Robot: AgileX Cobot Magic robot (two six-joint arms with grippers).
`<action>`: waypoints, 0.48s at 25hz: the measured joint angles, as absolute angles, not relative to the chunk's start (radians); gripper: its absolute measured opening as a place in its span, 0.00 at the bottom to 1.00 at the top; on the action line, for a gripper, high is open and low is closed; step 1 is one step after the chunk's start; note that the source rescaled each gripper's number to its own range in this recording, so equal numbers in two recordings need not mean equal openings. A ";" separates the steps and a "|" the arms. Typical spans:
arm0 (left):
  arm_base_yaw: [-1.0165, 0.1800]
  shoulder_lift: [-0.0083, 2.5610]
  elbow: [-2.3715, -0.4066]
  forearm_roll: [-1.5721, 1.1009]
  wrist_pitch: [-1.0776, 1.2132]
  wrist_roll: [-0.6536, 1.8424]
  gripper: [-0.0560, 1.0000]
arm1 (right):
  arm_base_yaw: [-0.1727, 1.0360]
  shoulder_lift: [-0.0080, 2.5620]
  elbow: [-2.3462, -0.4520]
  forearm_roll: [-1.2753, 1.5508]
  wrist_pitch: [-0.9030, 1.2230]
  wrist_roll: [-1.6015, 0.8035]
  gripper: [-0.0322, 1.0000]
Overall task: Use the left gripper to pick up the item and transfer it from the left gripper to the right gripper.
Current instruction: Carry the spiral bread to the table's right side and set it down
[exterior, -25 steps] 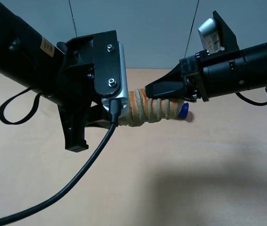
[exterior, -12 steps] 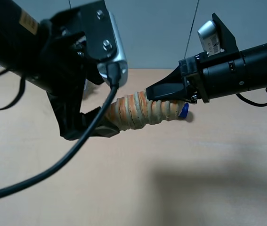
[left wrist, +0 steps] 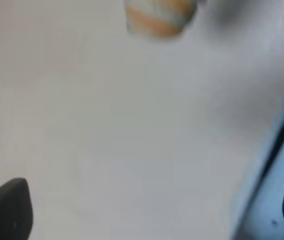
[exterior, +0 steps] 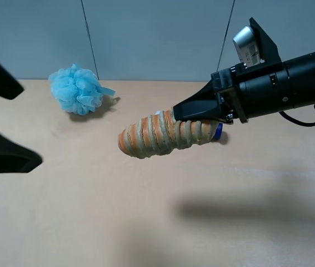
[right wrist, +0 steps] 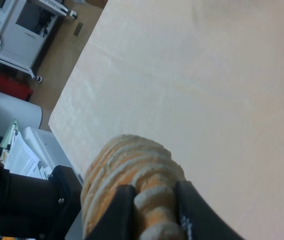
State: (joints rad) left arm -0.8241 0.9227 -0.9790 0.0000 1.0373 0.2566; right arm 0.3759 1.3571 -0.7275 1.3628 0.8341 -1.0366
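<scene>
The item [exterior: 151, 135], a ribbed orange and tan roll, hangs level above the table. My right gripper [exterior: 197, 118] is shut on its right end, with the long black fingers [exterior: 193, 109] over it. In the right wrist view the item [right wrist: 131, 167] sits between the two fingers [right wrist: 114, 212]. My left gripper [exterior: 24, 125] is open and empty at the far left edge, well apart from the item. The blurred left wrist view shows the item's free end [left wrist: 159, 15] far from the open fingertips [left wrist: 6, 212].
A fluffy light-blue bath puff [exterior: 77, 89] lies on the tan table [exterior: 146, 222] at the back left. A dark-blue cap [exterior: 218, 131] shows just behind the item's right end. A grey wall stands behind the table.
My left gripper has let go of the item and pulled away to the left, almost out of view. The item stays in the right gripper, which has not moved. The bath puff now shows.
</scene>
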 joint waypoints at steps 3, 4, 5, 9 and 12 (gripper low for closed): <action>-0.824 0.787 -0.909 0.005 1.103 0.191 1.00 | 0.376 1.357 -0.727 1.362 0.834 -1.034 0.05; -0.824 0.732 -0.877 0.005 1.121 0.165 1.00 | 0.376 1.357 -0.727 1.362 0.834 -1.034 0.05; -0.824 0.674 -0.850 0.005 1.134 0.137 1.00 | 0.376 1.357 -0.727 1.362 0.834 -1.033 0.05; -0.824 0.432 -0.732 0.000 1.155 0.037 1.00 | 0.376 1.357 -0.727 1.362 0.834 -1.024 0.04; -0.824 0.266 -0.663 0.005 1.155 0.016 1.00 | 0.376 1.357 -0.727 1.362 0.834 -1.013 0.04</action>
State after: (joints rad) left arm -0.8241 0.2664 -0.6626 0.0054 1.1547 0.0158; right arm 0.3759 1.3571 -0.7275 1.3616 0.8341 -1.0130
